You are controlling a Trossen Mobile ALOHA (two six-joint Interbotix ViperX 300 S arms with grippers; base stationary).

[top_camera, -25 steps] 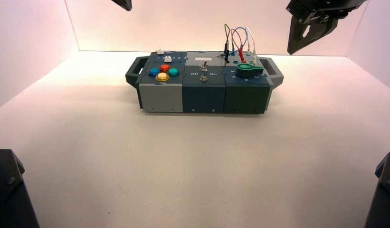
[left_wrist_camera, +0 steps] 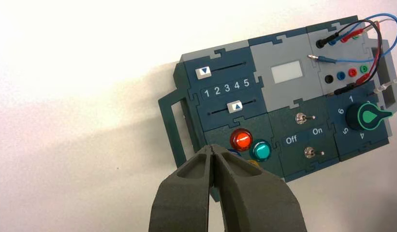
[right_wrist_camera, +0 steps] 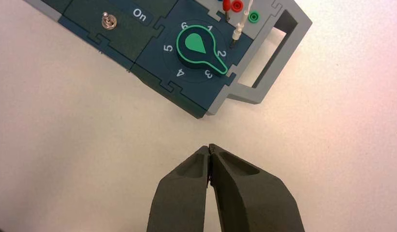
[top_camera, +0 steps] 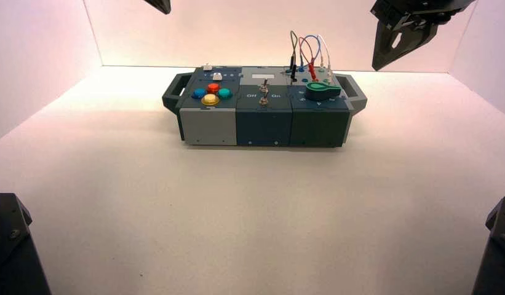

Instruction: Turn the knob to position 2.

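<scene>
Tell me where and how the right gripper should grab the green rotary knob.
Best grip the green knob by its pointed lobe, one finger on each flank. The lobe sticks out from the round body, so it gives two opposite sides to pinch and some leverage. Coming straight down from above looks safest, since a white plug stands beside it.

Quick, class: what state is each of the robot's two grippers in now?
Left tool: closed, empty, left of the box.
Right tool: closed, empty, right of the box.
</scene>
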